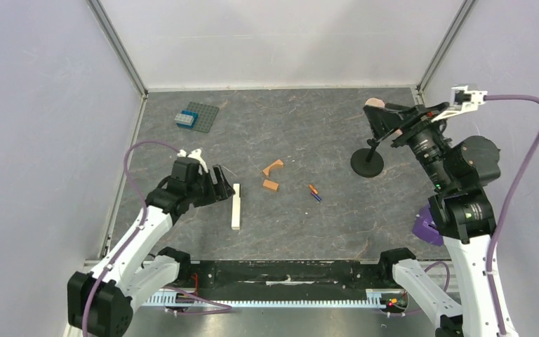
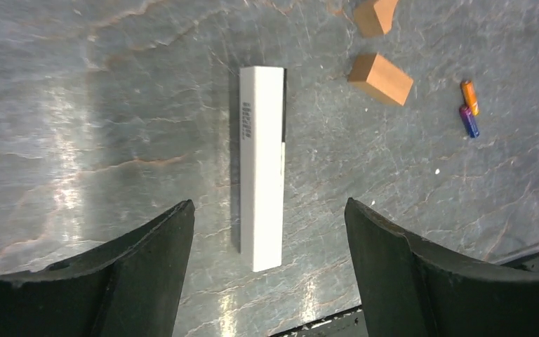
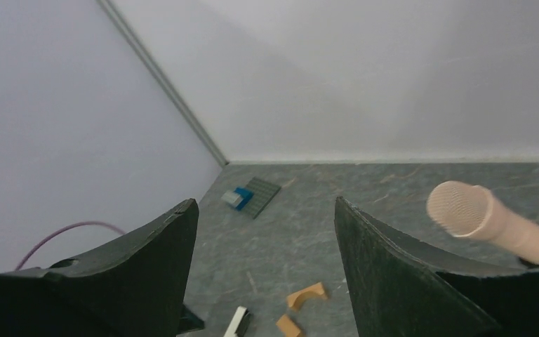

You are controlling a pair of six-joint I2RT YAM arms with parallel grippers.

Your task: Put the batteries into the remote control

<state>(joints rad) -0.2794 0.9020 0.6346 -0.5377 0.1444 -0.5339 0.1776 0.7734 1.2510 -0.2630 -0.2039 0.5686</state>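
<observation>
The left end effector (image 2: 268,210), fingers spread wide and empty, hovers over the remote control (image 2: 261,168), which lies flat on the table (image 1: 309,133) near the left arm. This looks like the reach to grasp it, and the next move calls for closing across its narrow width. The batteries (image 1: 314,193) lie side by side well to its right, past two orange blocks (image 1: 272,175), with bare table around them. The right end effector (image 3: 265,210) is raised by the microphone stand (image 1: 367,161), also spread and empty.
</observation>
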